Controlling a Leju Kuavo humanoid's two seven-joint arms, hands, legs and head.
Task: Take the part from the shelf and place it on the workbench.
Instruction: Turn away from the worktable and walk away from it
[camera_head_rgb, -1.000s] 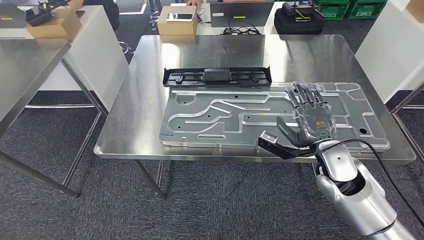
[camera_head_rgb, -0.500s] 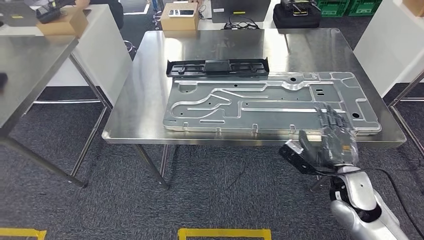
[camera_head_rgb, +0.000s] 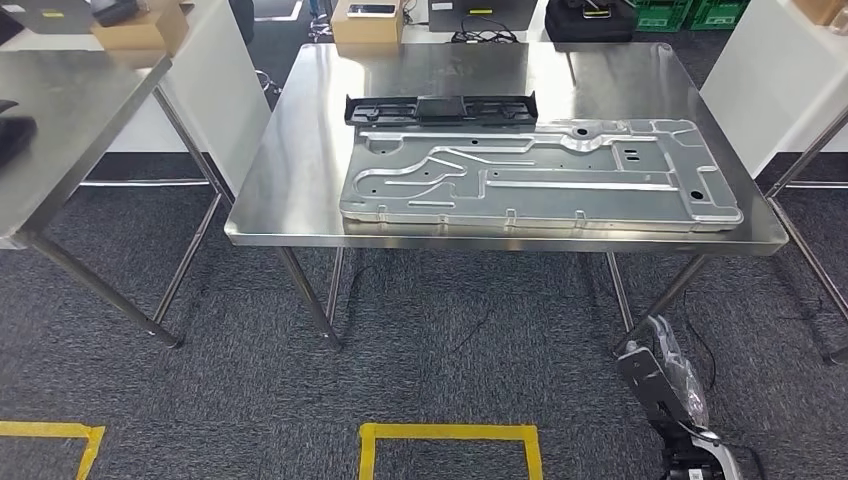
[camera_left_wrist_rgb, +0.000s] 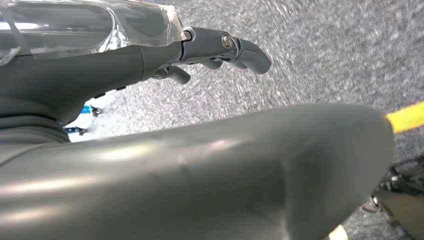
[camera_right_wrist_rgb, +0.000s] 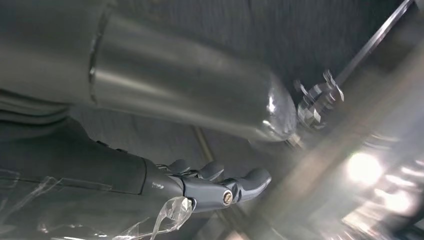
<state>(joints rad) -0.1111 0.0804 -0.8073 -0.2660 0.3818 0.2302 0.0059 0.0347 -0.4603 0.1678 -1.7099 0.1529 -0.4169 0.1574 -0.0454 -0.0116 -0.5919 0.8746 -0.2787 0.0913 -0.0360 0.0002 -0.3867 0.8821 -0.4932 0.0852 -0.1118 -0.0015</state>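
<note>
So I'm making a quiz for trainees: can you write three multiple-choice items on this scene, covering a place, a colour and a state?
1. Where does the metal plate lie?
A. on the workbench
B. on the floor
C. on a box

2. What colour is the long part behind the plate?
A. yellow
B. black
C. green

3. How is the right hand?
A. gripping the plate
B. pressing the long part
C. low beside the table, holding nothing

Key: 1 A, the plate lies flat on the steel top; 2 B, the part is dark black; 3 C, the hand hangs over the carpet, empty.

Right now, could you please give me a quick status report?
Right hand lowered, holding nothing. Left hand empty. Metal panel flat on workbench, beside black trim part.
</note>
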